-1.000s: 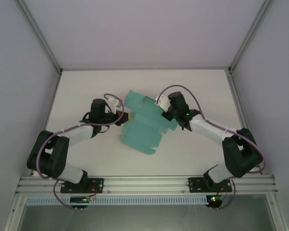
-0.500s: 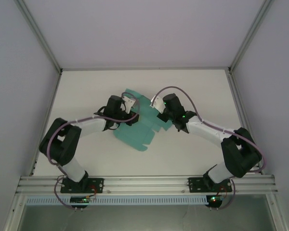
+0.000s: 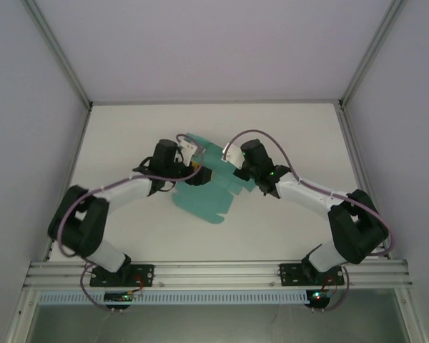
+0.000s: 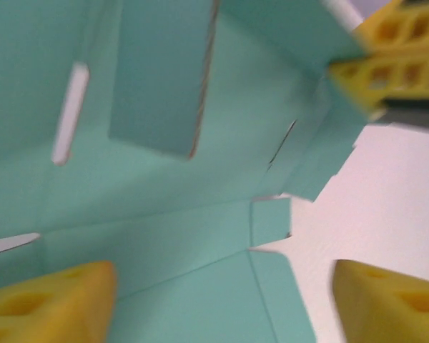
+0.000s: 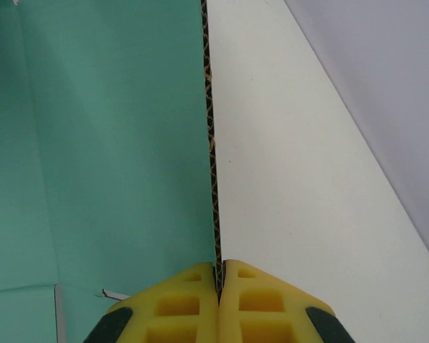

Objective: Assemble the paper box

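White table (image 3: 129,136), slotted teal corrugated paper box (image 3: 202,202), pinched by right fingers (image 5: 177,309)

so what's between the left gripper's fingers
In the left wrist view, the paper box spans most of the gap of the left gripper, bare table the rest.

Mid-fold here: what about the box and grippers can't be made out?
Top external: both wrists cover the far flaps of the paper box.
Left wrist: blurred; frame edges crop the card; whether the left gripper touches it is unclear.
Right wrist: the right gripper hides how deep the pinched edge sits.
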Robot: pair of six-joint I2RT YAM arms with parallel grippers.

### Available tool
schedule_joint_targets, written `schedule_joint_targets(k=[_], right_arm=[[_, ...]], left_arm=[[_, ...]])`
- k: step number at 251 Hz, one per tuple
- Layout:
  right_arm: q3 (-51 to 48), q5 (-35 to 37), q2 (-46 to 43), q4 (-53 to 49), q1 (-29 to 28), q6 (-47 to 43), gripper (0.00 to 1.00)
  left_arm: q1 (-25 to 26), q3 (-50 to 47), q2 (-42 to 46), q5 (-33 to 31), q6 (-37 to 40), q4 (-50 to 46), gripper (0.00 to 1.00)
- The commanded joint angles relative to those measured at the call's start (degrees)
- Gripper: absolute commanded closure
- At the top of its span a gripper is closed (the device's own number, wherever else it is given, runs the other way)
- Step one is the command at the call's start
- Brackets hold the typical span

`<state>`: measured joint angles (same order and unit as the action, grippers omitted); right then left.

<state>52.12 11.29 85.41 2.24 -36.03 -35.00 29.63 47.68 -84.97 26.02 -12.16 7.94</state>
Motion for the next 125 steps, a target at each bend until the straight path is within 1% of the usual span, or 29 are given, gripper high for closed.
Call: schedule_joint_targets(k=[1,20,45,61,86,100,125], right_arm=[[0.92,1.82,-0.43,2.09,0.18,-4.12,1.0],[0.76,3.15,-0.17,4.39,0.08,-7.54,1.0],[0.02,5.47,0.6,9.56,-1.13,-16.62,1.0],[-0.24,7.54,1.71,13.78,-2.1,-22.73,1.0],[-1.1,9.82,3.86,21.83,-3.47,-32.25,1.0],[-1.38,10.22,4.88,26.12,-4.13,-36.66,1.0],[-1.69,9.02,5.2,27.98,-4.36,-37.46,1.0]], left_arm=[[-1.26,-1.58,7.6,-6.21,-1.35,-3.41,0.0],[-3.58,-1.69,11.44,-12.13,-3.24,-6.78,0.0],[-7.27,-2.14,14.27,-21.2,-6.07,-9.86,0.01],[-10.25,-2.32,14.68,-25.38,-8.85,-11.41,0.0],[-15.61,-1.76,12.95,-28.29,-13.48,-13.95,0.0],[-18.03,-1.13,10.84,-28.59,-15.03,-15.22,0.01],[-19.45,0.14,6.46,-29.01,-14.26,-14.77,0.0]])
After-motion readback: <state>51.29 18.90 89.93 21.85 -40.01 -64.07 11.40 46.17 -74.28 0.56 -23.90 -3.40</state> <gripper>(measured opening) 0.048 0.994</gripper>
